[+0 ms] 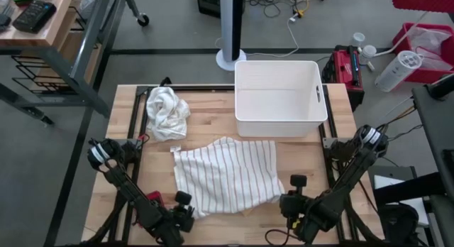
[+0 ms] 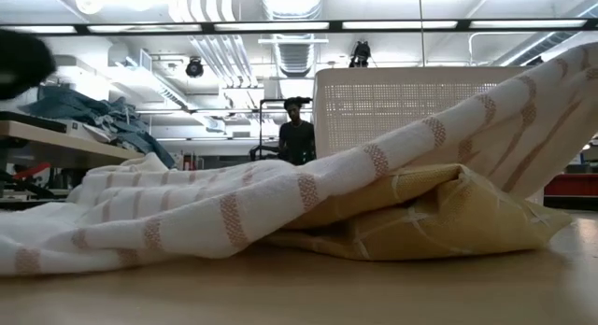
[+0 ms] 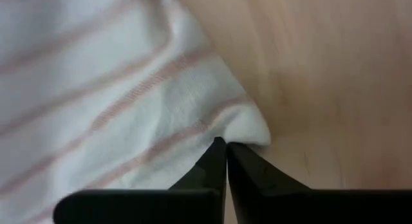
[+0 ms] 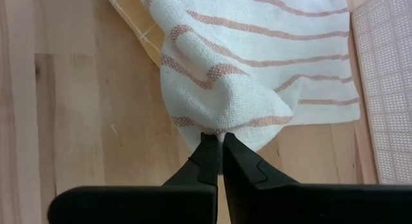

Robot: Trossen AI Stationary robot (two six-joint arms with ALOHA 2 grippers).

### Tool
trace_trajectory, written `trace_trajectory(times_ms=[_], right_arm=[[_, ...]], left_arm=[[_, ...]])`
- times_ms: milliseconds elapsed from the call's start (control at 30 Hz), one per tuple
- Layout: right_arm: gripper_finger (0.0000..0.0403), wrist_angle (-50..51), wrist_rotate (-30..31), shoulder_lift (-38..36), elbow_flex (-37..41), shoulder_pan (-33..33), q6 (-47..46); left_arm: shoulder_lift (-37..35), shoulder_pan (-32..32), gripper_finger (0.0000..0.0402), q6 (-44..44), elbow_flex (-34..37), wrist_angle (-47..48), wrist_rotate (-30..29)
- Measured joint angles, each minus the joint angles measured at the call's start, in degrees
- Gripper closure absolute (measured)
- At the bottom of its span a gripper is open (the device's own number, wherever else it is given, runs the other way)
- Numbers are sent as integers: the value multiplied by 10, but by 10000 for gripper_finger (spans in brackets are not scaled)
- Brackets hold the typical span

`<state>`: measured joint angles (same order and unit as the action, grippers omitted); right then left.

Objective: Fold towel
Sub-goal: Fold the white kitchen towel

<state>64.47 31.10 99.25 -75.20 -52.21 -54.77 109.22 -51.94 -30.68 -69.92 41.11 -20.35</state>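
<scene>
Pinching both near corners of the towel (image 1: 227, 176), mid-counter by the near edge: left gripper (image 3: 225, 144) and right gripper (image 4: 219, 136) clamped tight on cloth. Soft, light, floppy; hold corners, lift evenly.

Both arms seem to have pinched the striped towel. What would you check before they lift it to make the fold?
1. Left gripper shut on the striped towel at a near corner: ok; the left wrist view shows the corner caught between the closed jaws.
2. Right gripper shut on the other near corner: ok; cloth is bunched at its tips.
3. Only one layer caught: cannot tell; a yellow cloth lies under the towel.
4. Towel lying flat: not ok; it is rumpled and humped in the low view.
5. Space beyond to fold into: cannot tell; the white bin stands just past the far edge, and a crumpled white cloth lies far left.
</scene>
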Motion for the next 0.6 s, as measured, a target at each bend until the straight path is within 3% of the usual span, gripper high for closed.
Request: trace_trajectory(times_ms=[233,600], right_arm=[[403,32,6,-18,-8,-1,-21],[403,133,46,-43,-50,-13,-52]], left_arm=[[-39,-13,401,-73,-56,118,-91],[-102,-67,401,-313,-128,375,-261]])
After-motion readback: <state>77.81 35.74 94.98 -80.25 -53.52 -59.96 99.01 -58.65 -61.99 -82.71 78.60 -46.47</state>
